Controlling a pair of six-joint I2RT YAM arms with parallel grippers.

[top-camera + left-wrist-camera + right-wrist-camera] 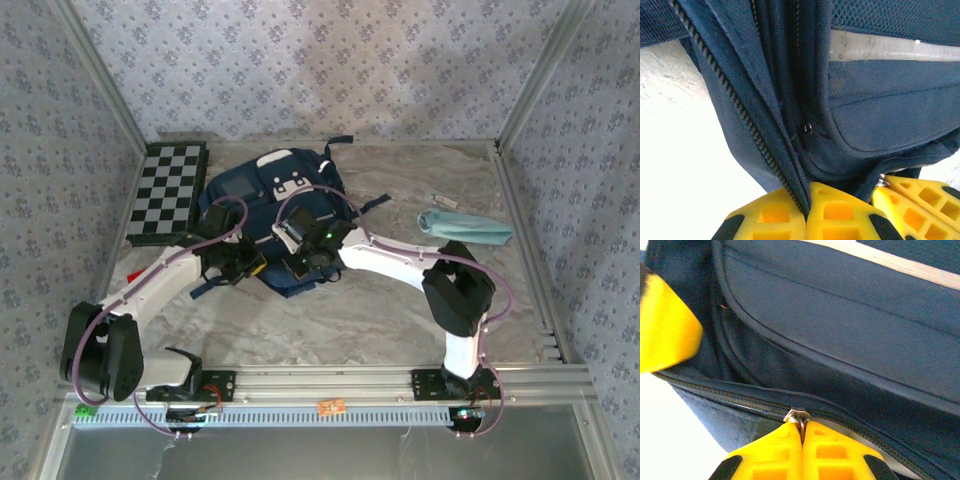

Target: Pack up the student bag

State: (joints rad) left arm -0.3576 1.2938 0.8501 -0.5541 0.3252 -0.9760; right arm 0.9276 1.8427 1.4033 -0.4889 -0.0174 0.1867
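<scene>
student bag (280,185) on marbled table (400,310), patterned walls (300,60) around.

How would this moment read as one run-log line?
left tool: shut on student bag fabric | right tool: shut on zipper pull | bag: lying on table

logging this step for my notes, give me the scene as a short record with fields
bag: student bag lying at the middle of the table
left gripper: shut on the bag's fabric edge beside a zipper
right gripper: shut on the zipper pull
other items: chessboard left of the bag, light-blue pouch off to its right
</scene>
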